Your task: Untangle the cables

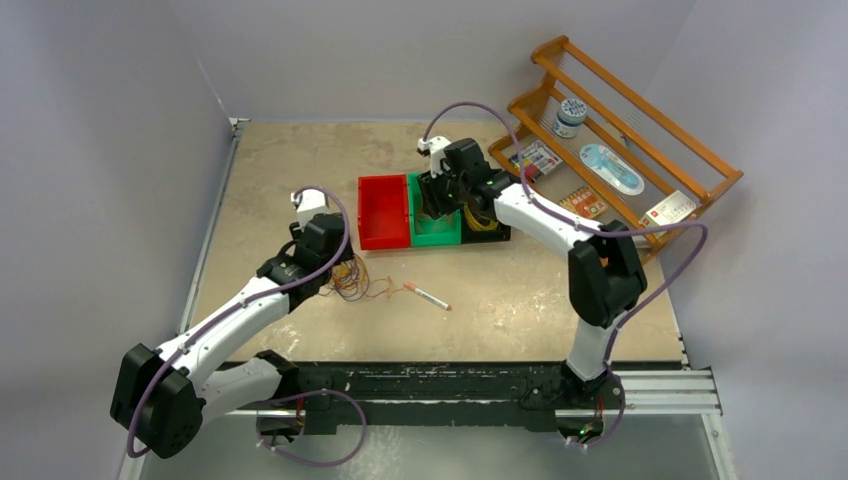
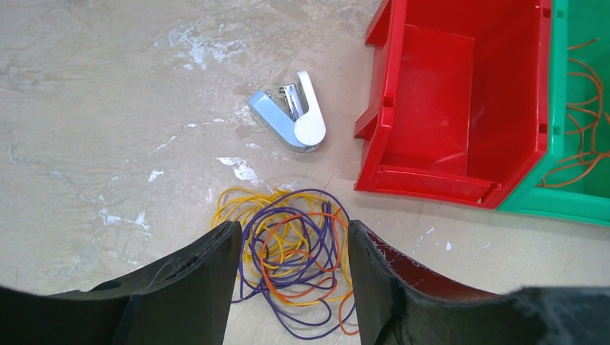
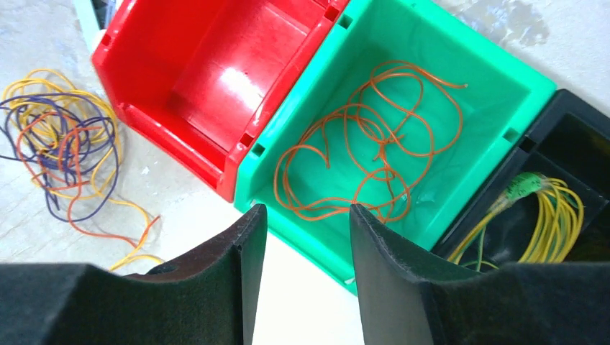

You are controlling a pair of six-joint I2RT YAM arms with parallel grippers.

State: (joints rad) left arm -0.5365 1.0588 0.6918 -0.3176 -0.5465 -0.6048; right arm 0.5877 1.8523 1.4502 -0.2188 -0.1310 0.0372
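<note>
The cables (image 2: pixel 295 251) lie as a tangle of purple, yellow and orange strands on the table, also seen in the top view (image 1: pixel 352 278) and the right wrist view (image 3: pixel 61 140). My left gripper (image 2: pixel 293 228) hangs open right over this tangle, one finger on each side, gripping nothing. A single orange cable (image 3: pixel 367 144) lies in loose loops inside the green bin (image 3: pixel 496 79). My right gripper (image 3: pixel 308 212) is open above that bin's near rim, with nothing between its fingers. In the top view the left gripper (image 1: pixel 335 262) is at the tangle and the right gripper (image 1: pixel 440 205) over the bins.
A red bin (image 2: pixel 446 108) stands beside the green one; next to that is a black bin (image 3: pixel 568 136) holding a yellow cable (image 3: pixel 554 215). A light blue and white stapler (image 2: pixel 291 118) lies beyond the tangle. A pen (image 1: pixel 427 296) lies on the table. A wooden rack (image 1: pixel 620 150) stands at the back right.
</note>
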